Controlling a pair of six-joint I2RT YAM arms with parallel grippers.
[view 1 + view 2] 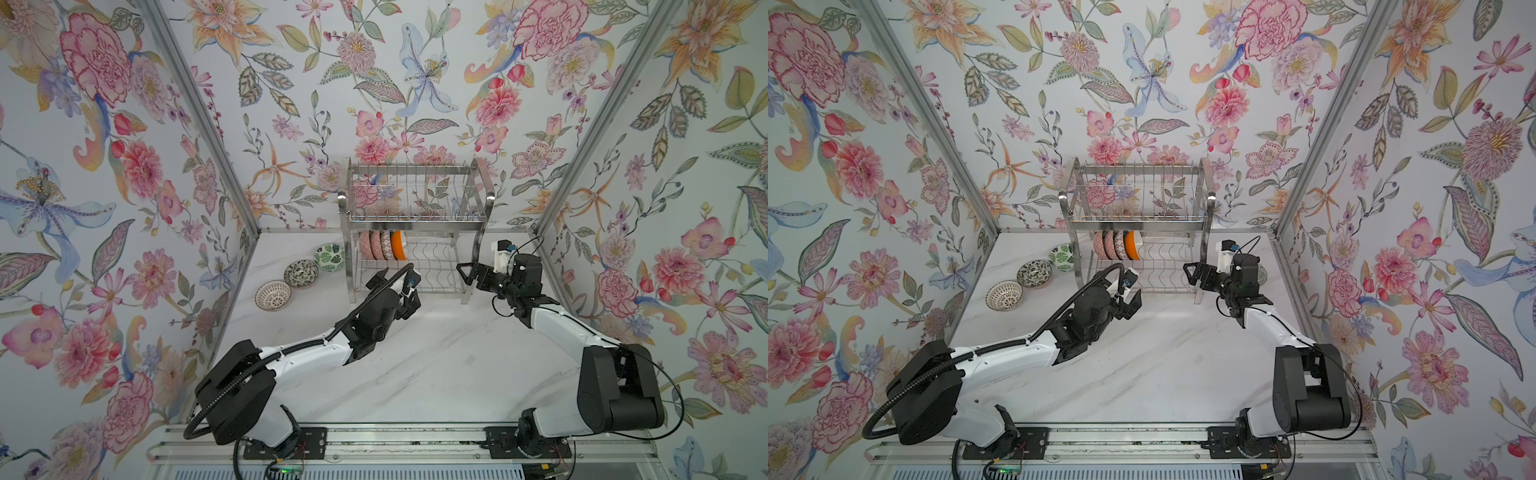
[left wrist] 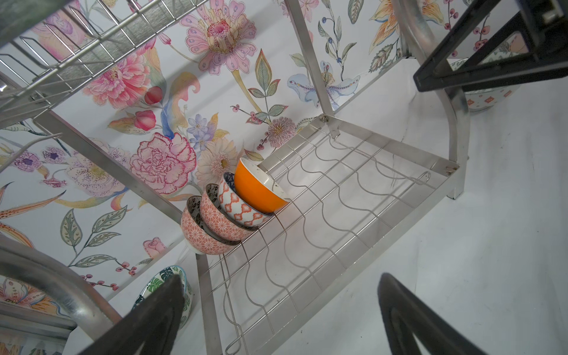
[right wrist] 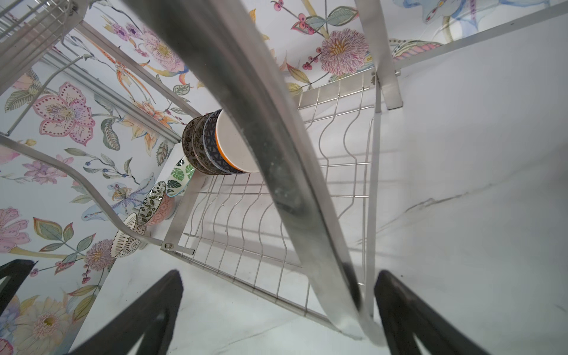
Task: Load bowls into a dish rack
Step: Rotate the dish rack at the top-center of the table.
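The dish rack [image 1: 415, 218] stands at the back of the table. Several bowls stand on edge at the left end of its lower tier, the orange bowl [image 2: 258, 187] rightmost. A green leaf bowl [image 1: 329, 257], a black-white floral bowl [image 1: 301, 273] and a white patterned bowl [image 1: 273, 295] sit on the table left of the rack. Another bowl [image 2: 482, 98] lies right of the rack, mostly hidden behind my right arm. My left gripper [image 1: 394, 293] hangs open and empty before the lower tier. My right gripper [image 1: 467, 274] is open at the rack's front right leg [image 3: 246, 107], holding nothing.
Floral walls close in the marble table [image 1: 436, 353] on three sides. The rack's upper tier [image 1: 1138, 195] has upright prongs and holds nothing. The wavy wires [image 2: 338, 196] right of the orange bowl are bare. Both arm bases sit on a rail [image 1: 395, 436] at the front edge.
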